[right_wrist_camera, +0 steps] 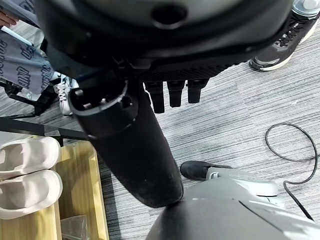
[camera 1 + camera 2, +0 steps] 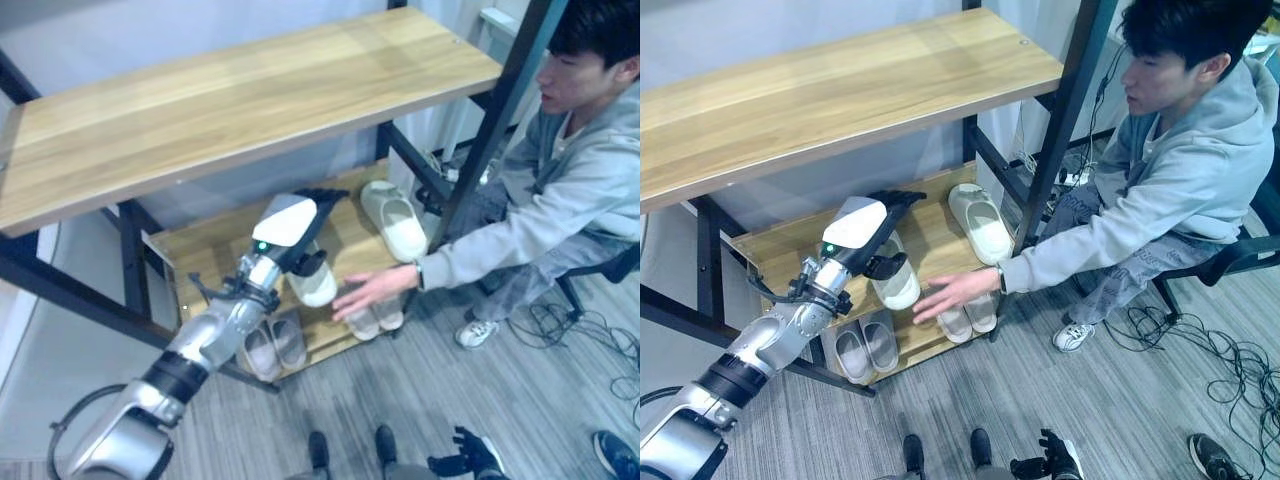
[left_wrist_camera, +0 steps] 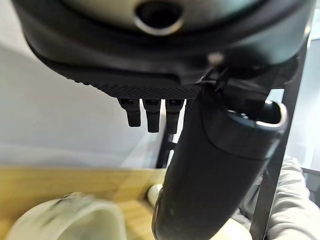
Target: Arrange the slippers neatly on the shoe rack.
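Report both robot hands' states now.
Left robot hand: open, fingers straight over a white slipper on the shoe rack.
Right robot hand: open, holding nothing.

A grey striped carpet floor (image 2: 1120,400) runs under a black metal frame (image 2: 1065,110) carrying a broad wooden top shelf (image 2: 840,90). Behind stands a pale wall (image 2: 150,40). A person (image 2: 1180,170) sits at right, loose cables (image 2: 1240,370) nearby.

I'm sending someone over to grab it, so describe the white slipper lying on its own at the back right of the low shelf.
Find the wooden rack's low shelf, beneath the big top board. Toward its back right end, beside the black upright post, lies a cream-white slipper. Unlike the two pairs on the shelf below and the slipper under the robot's left hand, it lies alone and nothing touches it.
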{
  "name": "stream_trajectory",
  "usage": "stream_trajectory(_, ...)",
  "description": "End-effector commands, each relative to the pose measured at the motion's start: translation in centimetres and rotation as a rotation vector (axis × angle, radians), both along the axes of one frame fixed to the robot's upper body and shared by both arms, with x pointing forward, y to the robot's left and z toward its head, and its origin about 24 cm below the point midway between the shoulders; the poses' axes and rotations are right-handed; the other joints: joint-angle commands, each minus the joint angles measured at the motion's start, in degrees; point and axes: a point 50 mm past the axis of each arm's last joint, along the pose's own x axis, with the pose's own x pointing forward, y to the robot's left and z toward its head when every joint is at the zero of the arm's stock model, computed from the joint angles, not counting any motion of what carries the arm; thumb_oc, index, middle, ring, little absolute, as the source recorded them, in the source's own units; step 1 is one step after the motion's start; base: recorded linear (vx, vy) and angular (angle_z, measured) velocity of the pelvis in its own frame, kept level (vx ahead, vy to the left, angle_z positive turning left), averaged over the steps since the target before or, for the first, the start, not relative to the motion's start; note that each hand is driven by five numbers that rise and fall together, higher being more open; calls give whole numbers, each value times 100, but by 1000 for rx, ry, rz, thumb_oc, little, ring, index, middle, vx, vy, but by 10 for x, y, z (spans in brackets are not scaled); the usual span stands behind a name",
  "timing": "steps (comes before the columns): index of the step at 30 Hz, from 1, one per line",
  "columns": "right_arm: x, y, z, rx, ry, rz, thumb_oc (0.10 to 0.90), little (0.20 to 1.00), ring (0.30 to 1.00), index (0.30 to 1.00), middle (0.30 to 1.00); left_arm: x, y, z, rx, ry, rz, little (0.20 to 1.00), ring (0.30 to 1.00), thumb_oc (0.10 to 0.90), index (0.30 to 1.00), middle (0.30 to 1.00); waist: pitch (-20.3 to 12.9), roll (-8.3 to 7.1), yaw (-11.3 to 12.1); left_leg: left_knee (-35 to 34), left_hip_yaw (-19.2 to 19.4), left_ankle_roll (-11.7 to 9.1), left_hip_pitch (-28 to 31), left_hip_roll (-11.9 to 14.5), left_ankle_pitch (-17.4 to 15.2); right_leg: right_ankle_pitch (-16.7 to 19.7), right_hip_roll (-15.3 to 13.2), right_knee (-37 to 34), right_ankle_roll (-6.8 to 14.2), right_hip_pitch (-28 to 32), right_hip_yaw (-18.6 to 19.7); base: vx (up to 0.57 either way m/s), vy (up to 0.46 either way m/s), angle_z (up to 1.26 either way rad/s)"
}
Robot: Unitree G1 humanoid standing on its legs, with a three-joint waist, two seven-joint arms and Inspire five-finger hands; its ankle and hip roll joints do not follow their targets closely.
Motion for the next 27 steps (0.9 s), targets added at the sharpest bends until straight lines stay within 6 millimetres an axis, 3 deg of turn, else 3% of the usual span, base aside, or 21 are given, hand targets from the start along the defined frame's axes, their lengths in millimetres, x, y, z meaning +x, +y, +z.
stream_trajectory(1,-28,-3,-6,5,68,-23,800,900,900,900,900,5,-2,54,-105,-192,-51,900,900,800,900,900,-540,-85,158,-33,-322,-332,288,58,-679,-375,-481,141,595,143,-484,8,-8,3)
stream_trajectory(6,-35,1,-9,16,98,-27,800,900,900,900,900,-8,20,37,-118,-160,24,900,900,800,900,900,-587,-103,266,-33,-341,-318,319,46,-686,-357,-486,104,585,191,-508,2,7,5)
stream_trajectory(14,-42,3,-12,17,132,-9,800,900,900,900,900,-15,45,30,-123,-174,148,900,900,800,900,900,-607,-154,331,-33,-403,-313,292,39,-679,-333,-475,67,572,204,-536,-3,5,2)
stream_trajectory(20,-41,1,-11,11,135,4,800,900,900,900,900,-9,31,32,-185,-162,109,900,900,800,900,900,-594,-181,292,-33,-401,-308,223,45,-656,-301,-475,55,572,135,-541,0,2,1)
stream_trajectory(27,-33,-8,-7,-17,106,6,800,900,900,900,900,13,6,43,-194,-164,63,900,900,800,900,900,-445,-198,184,-33,-403,-299,-29,31,-596,-227,-476,57,595,-116,-478,-4,4,0)
